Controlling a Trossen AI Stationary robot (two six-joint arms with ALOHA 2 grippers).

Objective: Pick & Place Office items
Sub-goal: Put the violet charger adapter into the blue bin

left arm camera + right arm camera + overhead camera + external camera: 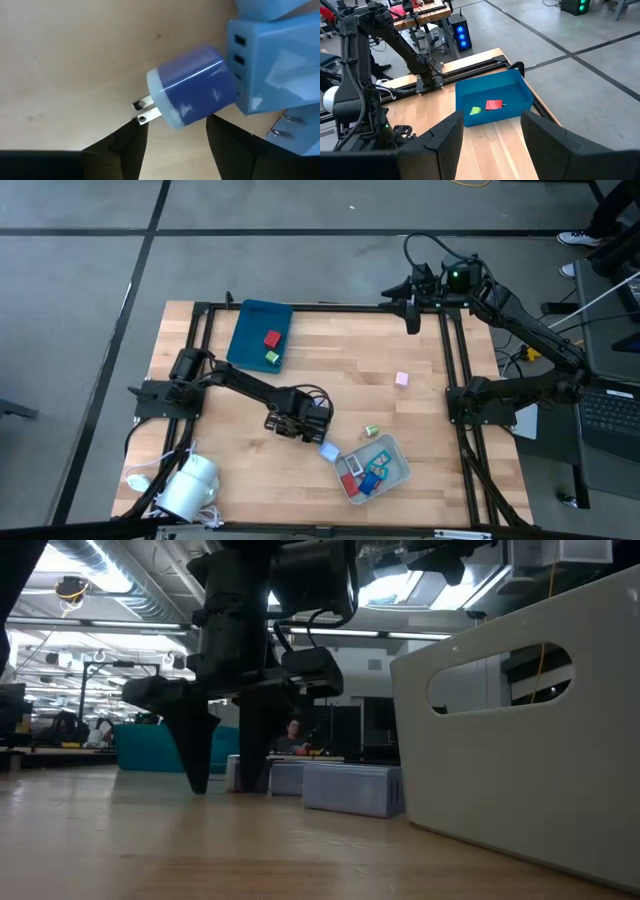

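Two dark fingers of the left end effector (172,145) stand apart astride a light blue rounded plastic plug adapter (192,87) lying on the wooden table (330,360) just beside the pale grey rectangular tray (395,448), so an off-centre squeeze could roll it away.

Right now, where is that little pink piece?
In the high view, the pink piece lies alone on bare wood right of centre, between the teal tray and the right arm's base.

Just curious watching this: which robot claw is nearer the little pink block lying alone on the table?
Left. The left gripper hovers near the grey tray, nearer the pink block; the right gripper waits at the table's far edge.
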